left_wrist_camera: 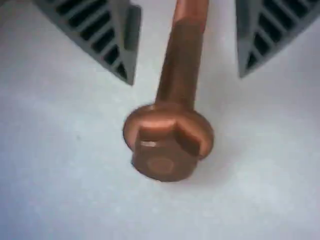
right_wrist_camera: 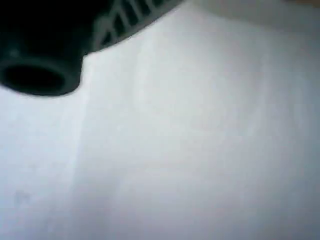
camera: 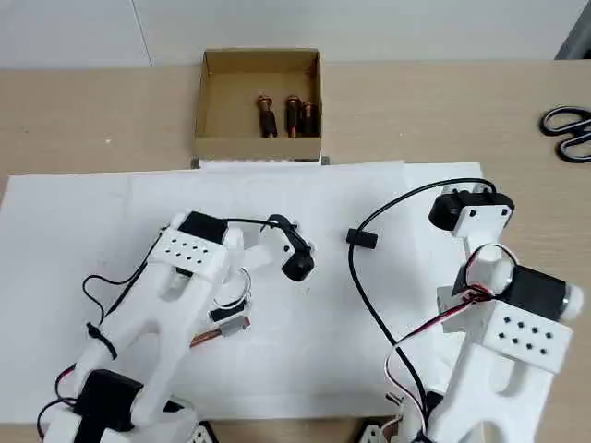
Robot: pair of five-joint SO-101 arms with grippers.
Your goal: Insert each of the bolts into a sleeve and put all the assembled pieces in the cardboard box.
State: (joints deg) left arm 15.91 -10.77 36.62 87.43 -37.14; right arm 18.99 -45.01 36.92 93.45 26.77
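Up in the cardboard box (camera: 259, 148) we count three assembled pieces (camera: 292, 114), while our left gripper (left_wrist_camera: 186, 72), fingers (left_wrist_camera: 107, 40) spread, straddles one bolt (left_wrist_camera: 170, 142) not yet sleeved.

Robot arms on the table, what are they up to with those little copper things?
They are fitting bolts into sleeves and packing them away. Three finished pieces already lie in the cardboard box. The left gripper is open around a copper bolt that lies on the white sheet, and it is not gripping it yet. A black sleeve shows close up in the right wrist view. I cannot tell whether it is being gripped.
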